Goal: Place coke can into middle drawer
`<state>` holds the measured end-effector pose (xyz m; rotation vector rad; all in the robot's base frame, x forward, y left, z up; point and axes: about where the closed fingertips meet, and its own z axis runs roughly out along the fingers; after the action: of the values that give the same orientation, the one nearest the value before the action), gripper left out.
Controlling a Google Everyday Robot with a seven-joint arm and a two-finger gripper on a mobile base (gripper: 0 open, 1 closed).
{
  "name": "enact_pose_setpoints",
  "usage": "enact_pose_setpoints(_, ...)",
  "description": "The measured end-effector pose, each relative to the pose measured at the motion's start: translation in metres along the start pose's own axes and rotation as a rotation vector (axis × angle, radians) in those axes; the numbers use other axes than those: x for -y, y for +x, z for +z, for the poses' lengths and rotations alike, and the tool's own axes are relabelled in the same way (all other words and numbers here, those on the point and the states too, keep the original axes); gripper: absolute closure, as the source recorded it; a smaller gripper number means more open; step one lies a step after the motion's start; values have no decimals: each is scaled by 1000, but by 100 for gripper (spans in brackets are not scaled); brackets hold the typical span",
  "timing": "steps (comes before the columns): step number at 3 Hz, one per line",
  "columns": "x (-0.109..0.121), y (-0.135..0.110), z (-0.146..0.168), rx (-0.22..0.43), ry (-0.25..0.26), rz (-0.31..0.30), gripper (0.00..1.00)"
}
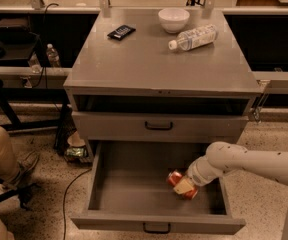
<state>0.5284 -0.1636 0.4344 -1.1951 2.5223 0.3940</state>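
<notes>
So the middle drawer [134,186] is pulled right out at the bottom of the cabinet, and the coke can [175,178] is found inside it, over on the right half and a bit toward the front. The can isn't upright: it's tipped well over, with its long axis running diagonally from back-left to front-right. One silver end is pointed up toward the back-left; the other end is seen below the gripper.

The gripper [185,186] is reached into the drawer from the right, low down near the floor. Its fingers [183,186] are opening around the can's middle, with a pale pad seen across the red side. Whether the can is touching the drawer floor can't be told.

The drawer above [159,126] is kept closed. Up on the desk [149,69], a white bowl [173,19], a water bottle [193,37] lying on its side and a small black device [121,32] are spotted.
</notes>
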Motion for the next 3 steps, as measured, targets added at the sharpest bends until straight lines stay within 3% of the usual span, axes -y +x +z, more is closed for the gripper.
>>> enact_pose_setpoints(1, 2, -1, 7, 3, -7, 11, 0)
enact_pose_setpoints(2, 2, -1, 7, 4, -7, 13, 0)
enact_pose_setpoints(3, 6, 20, -33, 23, 41, 43, 0)
